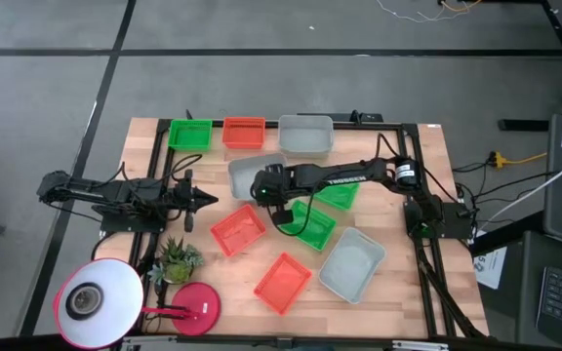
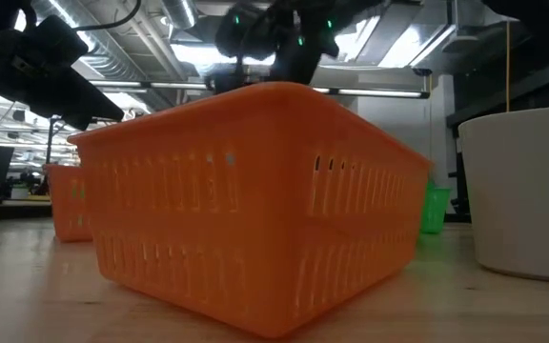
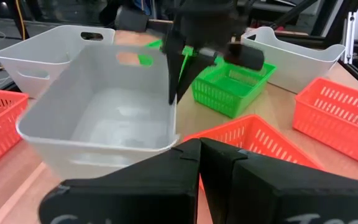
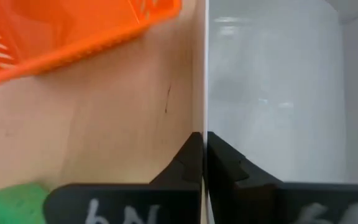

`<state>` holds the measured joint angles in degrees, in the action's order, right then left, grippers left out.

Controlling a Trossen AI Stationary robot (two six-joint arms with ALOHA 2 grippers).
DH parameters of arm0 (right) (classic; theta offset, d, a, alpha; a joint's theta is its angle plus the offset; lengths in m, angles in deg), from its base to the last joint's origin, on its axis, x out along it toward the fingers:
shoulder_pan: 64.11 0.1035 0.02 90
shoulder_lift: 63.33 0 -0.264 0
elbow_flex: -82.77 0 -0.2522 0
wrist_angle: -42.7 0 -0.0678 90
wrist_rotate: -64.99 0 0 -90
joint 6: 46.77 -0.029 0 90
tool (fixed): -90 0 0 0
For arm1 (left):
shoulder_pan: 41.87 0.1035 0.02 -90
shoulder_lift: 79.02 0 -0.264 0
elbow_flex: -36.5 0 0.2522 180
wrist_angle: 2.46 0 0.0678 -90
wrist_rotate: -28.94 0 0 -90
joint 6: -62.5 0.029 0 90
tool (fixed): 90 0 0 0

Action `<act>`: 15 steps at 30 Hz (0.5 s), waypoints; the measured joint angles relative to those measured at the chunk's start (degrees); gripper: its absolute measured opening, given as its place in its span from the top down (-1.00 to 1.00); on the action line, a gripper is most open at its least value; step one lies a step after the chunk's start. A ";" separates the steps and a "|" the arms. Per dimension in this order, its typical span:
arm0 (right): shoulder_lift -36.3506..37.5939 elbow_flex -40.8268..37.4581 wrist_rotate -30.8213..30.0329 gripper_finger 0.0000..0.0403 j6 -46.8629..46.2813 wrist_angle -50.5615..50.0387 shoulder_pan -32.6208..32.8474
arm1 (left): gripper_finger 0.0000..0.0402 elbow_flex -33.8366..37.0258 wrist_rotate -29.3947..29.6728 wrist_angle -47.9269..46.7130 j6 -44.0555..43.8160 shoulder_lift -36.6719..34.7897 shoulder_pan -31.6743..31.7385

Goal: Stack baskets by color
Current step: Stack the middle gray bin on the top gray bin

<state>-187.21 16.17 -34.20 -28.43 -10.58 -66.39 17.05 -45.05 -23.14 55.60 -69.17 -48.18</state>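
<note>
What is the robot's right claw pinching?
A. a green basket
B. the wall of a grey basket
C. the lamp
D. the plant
B: the right gripper is shut on the thin wall of a grey basket, one finger on each side of it.

Even overhead light, soft shadows; the close orange basket (image 2: 255, 205) is slightly blurred.

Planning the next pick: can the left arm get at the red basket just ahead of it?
Probably yes. The left gripper is shut, holds nothing, and points at that red basket across bare table. The right gripper, clamped on the grey basket's wall, sits close by.
</note>
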 joint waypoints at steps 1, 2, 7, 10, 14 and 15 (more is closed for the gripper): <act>0.23 1.48 -0.16 0.99 0.15 -1.59 0.21 | 1.00 0.00 0.02 0.00 -0.01 -0.01 0.00; 0.48 3.04 -0.12 0.99 0.30 -3.11 0.34 | 1.00 0.00 0.02 0.00 0.00 -0.02 0.00; 2.14 11.73 -1.51 0.99 4.14 -13.16 -0.09 | 1.00 0.00 0.00 -0.03 0.00 -0.02 0.00; 4.67 17.33 -1.08 0.99 5.71 -21.46 -2.73 | 1.00 0.00 0.02 0.04 1.07 -0.02 0.00; 10.26 22.35 -1.45 0.99 4.10 -31.74 -8.59 | 1.00 0.00 0.02 0.07 2.54 -0.02 0.00; 11.80 22.51 -1.43 0.99 3.16 -33.30 -10.24 | 1.00 0.00 0.02 0.04 2.54 -0.02 0.00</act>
<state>-175.41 38.68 -35.62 -25.27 -43.89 -76.63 17.05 -45.03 -23.10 58.14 -69.19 -48.18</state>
